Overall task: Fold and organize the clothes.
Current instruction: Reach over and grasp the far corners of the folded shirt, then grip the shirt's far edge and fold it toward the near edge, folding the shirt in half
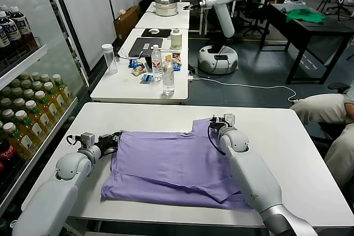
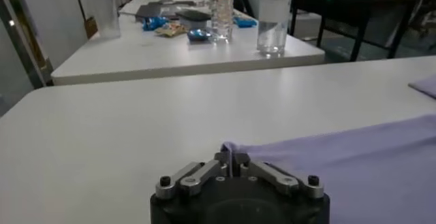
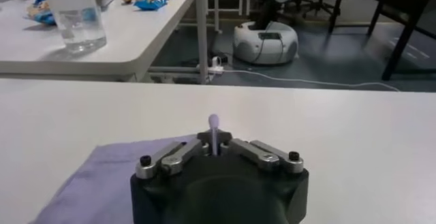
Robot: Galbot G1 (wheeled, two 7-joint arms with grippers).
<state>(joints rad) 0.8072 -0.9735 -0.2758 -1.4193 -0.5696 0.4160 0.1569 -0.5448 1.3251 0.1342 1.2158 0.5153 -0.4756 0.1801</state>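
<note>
Looking at the head view, the lavender T-shirt is lying mostly flat in the middle of the white tabletop, a bit closer to the near edge, w/ its long axis running left-right across the table. The plain side is up and part of it is already doubled over near the front.

Both arms have a far corner of it. The left gripper is at the shirt's far-left corner, towards the left edge of the tabletop, fingers closed tight on the cloth; the wrist cam shows the hem pinched right between them, the fabric running off to the robot's right. The right gripper is at the far-right corner of the shirt, roughly mid-table towards the far edge, fingers also clamped together w/ a little nub of purple fabric poking up between them.

So the key thing imo: all the rest of the shirt lies on the near side of both grippers, i.e. towards the robot. My guess is the next move is lifting that far edge and bringing it towards the near edge to fold across the short axis. Both arms are about equally placed, so they'd prob need to travel together or the edge goes skewed.

Bottles and snacks sit on the next table behind, well apart from all this.
</note>
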